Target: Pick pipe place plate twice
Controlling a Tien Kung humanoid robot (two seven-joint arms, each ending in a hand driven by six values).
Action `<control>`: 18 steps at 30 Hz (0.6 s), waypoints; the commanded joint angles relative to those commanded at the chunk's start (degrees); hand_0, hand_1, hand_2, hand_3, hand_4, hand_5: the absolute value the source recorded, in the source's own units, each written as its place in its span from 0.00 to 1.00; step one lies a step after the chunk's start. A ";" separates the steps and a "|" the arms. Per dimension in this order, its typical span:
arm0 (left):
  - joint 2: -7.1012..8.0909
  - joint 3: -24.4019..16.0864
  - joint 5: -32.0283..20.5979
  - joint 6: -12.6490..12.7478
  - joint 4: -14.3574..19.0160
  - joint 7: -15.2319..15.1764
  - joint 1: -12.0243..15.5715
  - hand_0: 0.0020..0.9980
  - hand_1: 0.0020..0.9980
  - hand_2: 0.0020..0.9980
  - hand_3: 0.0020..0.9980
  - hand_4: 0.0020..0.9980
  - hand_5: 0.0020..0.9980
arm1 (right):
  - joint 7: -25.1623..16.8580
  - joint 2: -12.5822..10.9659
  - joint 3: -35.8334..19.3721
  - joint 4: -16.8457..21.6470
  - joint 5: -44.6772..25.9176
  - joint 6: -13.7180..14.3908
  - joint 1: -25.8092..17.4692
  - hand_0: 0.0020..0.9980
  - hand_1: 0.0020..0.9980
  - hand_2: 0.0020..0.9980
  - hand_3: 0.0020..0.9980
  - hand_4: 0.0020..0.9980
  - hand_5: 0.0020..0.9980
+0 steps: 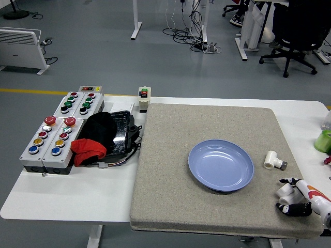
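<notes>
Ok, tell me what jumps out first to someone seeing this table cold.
The round blue plate sits empty at the middle of the grey felt mat, and a small white pipe fitting lies just to its right. At the lower right corner the right robot hand curls around a second white pipe piece. On the left of the table stand grey button boxes with coloured buttons.

button boxes (57, 129) left | black tray (118, 132) | red cloth (88, 151) | green cup (324, 140) right edge
</notes>
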State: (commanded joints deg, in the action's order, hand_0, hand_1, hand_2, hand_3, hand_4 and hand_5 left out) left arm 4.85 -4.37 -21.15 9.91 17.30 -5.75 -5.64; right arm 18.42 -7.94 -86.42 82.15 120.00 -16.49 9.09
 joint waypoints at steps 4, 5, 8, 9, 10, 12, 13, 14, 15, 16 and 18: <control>0.00 0.06 -0.06 -0.02 -0.01 0.02 -0.02 0.70 0.69 0.71 0.65 0.31 1.00 | -0.91 0.01 0.20 0.22 0.38 2.38 0.11 0.43 0.53 0.56 0.69 0.58 0.10; 0.00 0.08 -0.07 -0.02 -0.01 0.02 -0.02 0.70 0.69 0.71 0.65 0.31 1.00 | -1.16 0.03 0.23 0.28 0.45 3.12 0.16 0.25 0.40 0.51 0.58 0.45 0.02; -0.01 0.07 -0.07 -0.02 -0.02 0.04 -0.02 0.70 0.69 0.71 0.65 0.31 1.00 | -2.28 0.10 0.54 0.61 0.31 5.52 0.48 0.25 0.40 0.51 0.58 0.45 0.02; -0.02 0.06 -0.08 -0.02 -0.02 0.04 -0.02 0.70 0.69 0.71 0.65 0.31 1.00 | -2.44 0.11 0.59 0.67 0.30 5.84 0.53 0.25 0.40 0.51 0.58 0.45 0.02; -0.02 0.03 -0.08 -0.02 -0.02 0.04 -0.02 0.70 0.69 0.71 0.65 0.31 1.00 | -2.66 0.11 0.80 0.79 0.22 6.51 0.72 0.25 0.40 0.51 0.58 0.45 0.02; -0.02 -0.03 -0.07 -0.02 -0.01 0.03 -0.02 0.70 0.69 0.71 0.65 0.31 1.00 | -3.09 0.12 1.45 1.19 0.06 8.12 1.41 0.22 0.37 0.50 0.56 0.43 0.02; -0.02 -0.05 -0.06 -0.02 0.00 0.03 -0.02 0.70 0.69 0.71 0.65 0.31 1.00 | -3.20 0.13 1.63 1.30 0.03 8.53 1.61 0.22 0.37 0.50 0.56 0.43 0.02; -0.01 -0.08 -0.09 -0.03 0.01 0.01 -0.01 0.70 0.69 0.71 0.65 0.31 1.00 | -3.46 0.15 2.36 1.38 -0.13 9.43 2.28 0.22 0.37 0.50 0.56 0.43 0.02; -0.01 -0.11 -0.15 -0.04 0.03 0.00 0.01 0.70 0.69 0.71 0.65 0.31 1.00 | -3.75 0.28 3.62 1.29 -0.45 10.63 3.47 0.22 0.37 0.50 0.56 0.43 0.02; 0.00 -0.11 -0.17 -0.05 0.04 0.00 0.01 0.70 0.69 0.71 0.65 0.31 1.00 | -3.86 0.35 4.50 1.21 -0.61 11.14 4.24 0.22 0.37 0.50 0.56 0.43 0.02; 0.00 -0.14 -0.16 -0.04 0.05 0.02 0.04 0.70 0.68 0.71 0.65 0.31 1.00 | -3.97 0.69 6.40 0.74 -0.82 11.52 6.00 0.23 0.37 0.49 0.56 0.43 0.01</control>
State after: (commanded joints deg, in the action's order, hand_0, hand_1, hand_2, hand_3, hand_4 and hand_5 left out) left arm 4.85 -4.52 -21.31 9.87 17.35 -5.73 -5.60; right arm 14.45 -7.24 -80.03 82.89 119.18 -4.96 15.10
